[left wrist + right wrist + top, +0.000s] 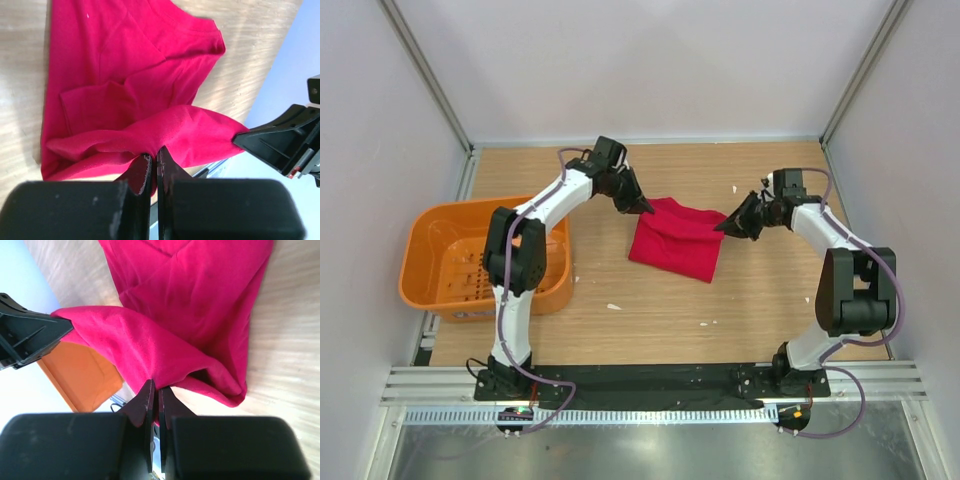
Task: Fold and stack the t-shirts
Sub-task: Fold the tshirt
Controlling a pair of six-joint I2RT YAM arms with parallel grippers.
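Your left pincer [153,162] and right pincer [155,396] each clamp the near edge of the red t-shirt [672,250], which lies midway across the desk [650,330]. Pull unevenly and the cloth may slip out, leaving a crooked fold.

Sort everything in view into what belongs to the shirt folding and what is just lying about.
In the job: red t-shirt; left gripper and right gripper, each shut on the shirt's raised edge.
Lying about: orange basket, apart from the shirt; small white scraps.
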